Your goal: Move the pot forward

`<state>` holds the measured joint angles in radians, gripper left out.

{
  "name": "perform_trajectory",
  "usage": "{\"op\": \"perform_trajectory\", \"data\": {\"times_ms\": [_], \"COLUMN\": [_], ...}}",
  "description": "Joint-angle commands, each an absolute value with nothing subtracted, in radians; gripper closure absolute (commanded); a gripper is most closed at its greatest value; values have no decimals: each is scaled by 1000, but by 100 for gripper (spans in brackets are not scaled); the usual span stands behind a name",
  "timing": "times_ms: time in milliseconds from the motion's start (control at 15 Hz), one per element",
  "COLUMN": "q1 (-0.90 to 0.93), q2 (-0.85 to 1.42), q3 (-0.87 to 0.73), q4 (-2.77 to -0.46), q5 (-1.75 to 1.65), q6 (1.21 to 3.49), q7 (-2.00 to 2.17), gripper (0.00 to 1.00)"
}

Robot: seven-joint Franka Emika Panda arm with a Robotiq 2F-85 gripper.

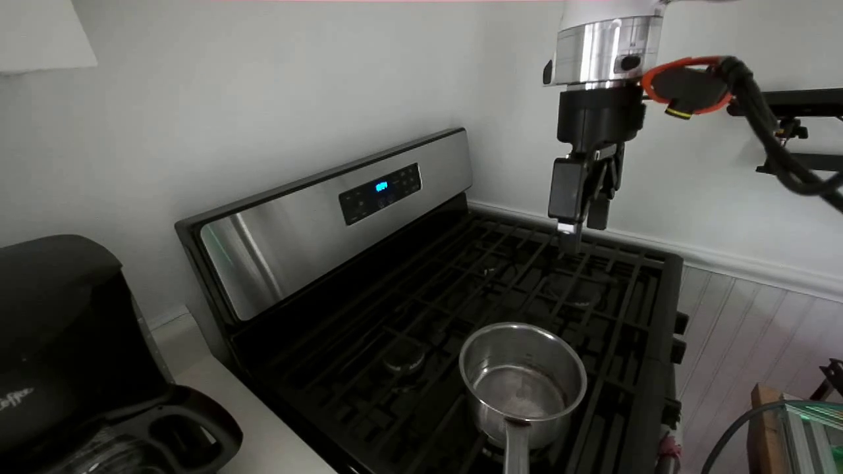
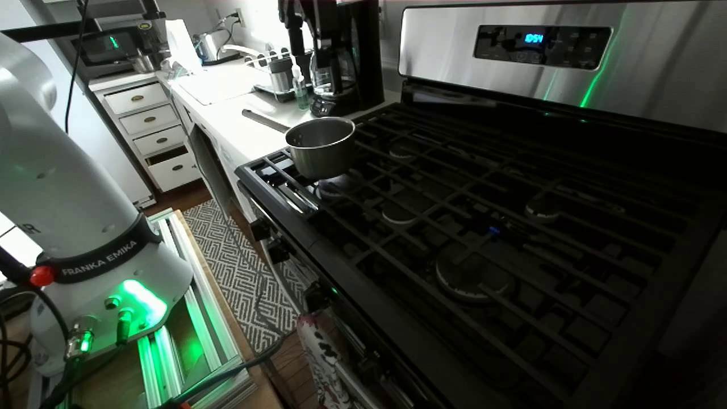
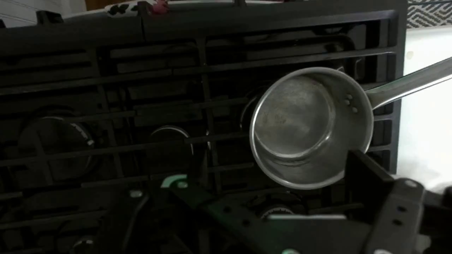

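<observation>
The pot (image 2: 322,149) stands upright and empty on the grate (image 3: 206,84), at the front corner of the stove (image 2: 318,250) nearest the counter (image 3: 425,134), long handle (image 3: 413,82) jutting out over that counter. Gripper (image 1: 583,227) hangs over the grate, well apart from the pot, fingers (image 3: 363,173) spread, nothing between them. Looks like approach stage, move not yet begun. Main risk: bad line-up. Black fingers over a dark grate, and in the wrist view one finger overlaps the rim (image 3: 306,187), so depth is easy to misjudge; coming down there could land a fingertip on the rim and tilt the pot instead of straddling its wall. Pushing high may tip it too, since it's probably light, with handle weight all on one side. Pushing low should slide it better, but the grate bars could snag it and make it jerk. Off-centre contact would likely spin it, swinging the handle towards the coffee maker (image 1: 59,322). If the rim gets pinched, the thin lip could pivot in the grip. Direction is a guess: if forward means towards the back panel (image 1: 309,237), the push has to start from the front-edge side, and the pot sits close to that edge, so a clumsy reach round could drag it over
</observation>
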<state>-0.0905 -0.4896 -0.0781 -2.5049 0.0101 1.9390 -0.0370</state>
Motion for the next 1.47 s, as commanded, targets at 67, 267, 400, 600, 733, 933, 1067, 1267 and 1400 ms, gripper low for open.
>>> {"op": "perform_trajectory", "data": {"times_ms": [67, 267, 400, 600, 733, 933, 1067, 1267, 1400], "q1": [-87, -86, -78, -73, -56, -43, -42, -37, -36], "q2": [-480, -476, -471, -454, -445, -406, -374, -330, -300], "q3": [-82, -82, -81, -66, -70, -70, -65, -64, -64], "q4": [-2533, -2539, -2551, -2598, -2629, -2665, -2686, -2706, -2718], "q5": [0, -1, -4, -37, -21, -20, -32, -27, -29], "q6": [1989, 1995, 2016, 2112, 2177, 2256, 2313, 2383, 2436], "q7": [-50, -52, -75, -88, -125, -149, -150, -159, -169], "gripper": [0, 0, 0, 0, 0, 0, 0, 0, 0]}}
